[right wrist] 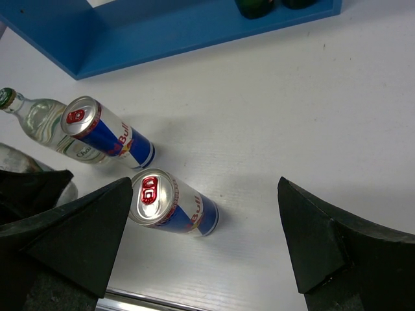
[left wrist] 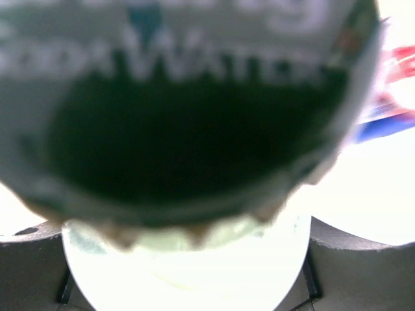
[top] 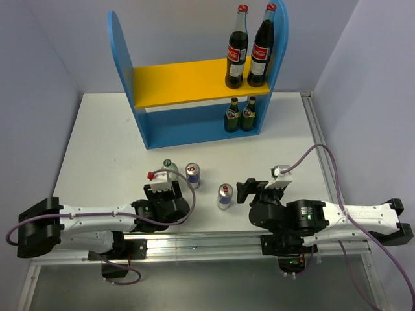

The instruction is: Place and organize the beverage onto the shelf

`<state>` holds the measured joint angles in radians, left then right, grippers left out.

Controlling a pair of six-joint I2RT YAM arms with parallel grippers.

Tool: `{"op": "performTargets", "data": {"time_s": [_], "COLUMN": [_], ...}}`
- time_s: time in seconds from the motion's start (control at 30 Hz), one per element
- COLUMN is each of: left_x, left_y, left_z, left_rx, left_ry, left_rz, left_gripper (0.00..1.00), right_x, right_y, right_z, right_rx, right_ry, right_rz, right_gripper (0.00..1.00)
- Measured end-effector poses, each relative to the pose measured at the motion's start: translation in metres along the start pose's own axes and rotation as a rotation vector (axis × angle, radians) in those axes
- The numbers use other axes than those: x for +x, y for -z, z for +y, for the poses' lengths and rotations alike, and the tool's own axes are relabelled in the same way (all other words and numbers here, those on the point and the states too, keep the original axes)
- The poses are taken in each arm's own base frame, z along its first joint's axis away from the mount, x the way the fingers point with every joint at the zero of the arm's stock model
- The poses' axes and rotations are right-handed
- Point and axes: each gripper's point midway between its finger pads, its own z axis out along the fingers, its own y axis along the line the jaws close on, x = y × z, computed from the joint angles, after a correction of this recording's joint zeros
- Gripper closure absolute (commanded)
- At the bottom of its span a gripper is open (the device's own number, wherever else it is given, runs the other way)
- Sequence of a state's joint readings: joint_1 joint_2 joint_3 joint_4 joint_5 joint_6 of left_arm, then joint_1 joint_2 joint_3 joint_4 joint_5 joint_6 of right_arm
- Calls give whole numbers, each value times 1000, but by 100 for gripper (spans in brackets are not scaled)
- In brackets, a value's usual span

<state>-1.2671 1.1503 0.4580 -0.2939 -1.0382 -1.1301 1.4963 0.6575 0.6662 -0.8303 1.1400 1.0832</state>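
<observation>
Left gripper [top: 166,184] looks clamped on the clear bottle [left wrist: 188,259], whose body fills the gap between its dark fingers [left wrist: 363,259]. The bottle stands in front of the shelf [top: 175,133], before its left half and well apart from it.

One can [right wrist: 107,133] stands just beside the bottle, so a sideways swing on the lift could topple it. A second can [right wrist: 172,207] stands further from the shelf, by the wide-open, empty right gripper [right wrist: 205,188]. Smooth glass may slip in a high grip. The shelf's right end already holds the cola bottles [top: 249,48] above and the green bottles [top: 240,115] below, so a careless approach could knock them or catch the yellow board [top: 175,83].

The blurred cap [left wrist: 181,129] fills the left wrist view, hiding where the fingers touch and how high they sit. Its lettering is only partly readable.
</observation>
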Motion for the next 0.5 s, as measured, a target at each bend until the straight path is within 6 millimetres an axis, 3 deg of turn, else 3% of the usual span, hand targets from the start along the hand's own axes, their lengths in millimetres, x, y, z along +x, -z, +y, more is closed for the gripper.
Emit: {"op": "performTargets", "data": {"time_s": [0.27, 0.5], "left_x": [-89, -200], "left_y": [40, 61], "left_z": [-46, -64], "left_rx": [67, 133], "left_ry": [73, 76], "left_rz": [-50, -190], "left_gripper": [100, 100], "right_x": [-1, -4], "right_y": [0, 1], "right_z": [0, -1], "right_rx": [1, -2], "right_ry": [2, -10], "right_rz": [-3, -10], "right_gripper": [0, 0]}}
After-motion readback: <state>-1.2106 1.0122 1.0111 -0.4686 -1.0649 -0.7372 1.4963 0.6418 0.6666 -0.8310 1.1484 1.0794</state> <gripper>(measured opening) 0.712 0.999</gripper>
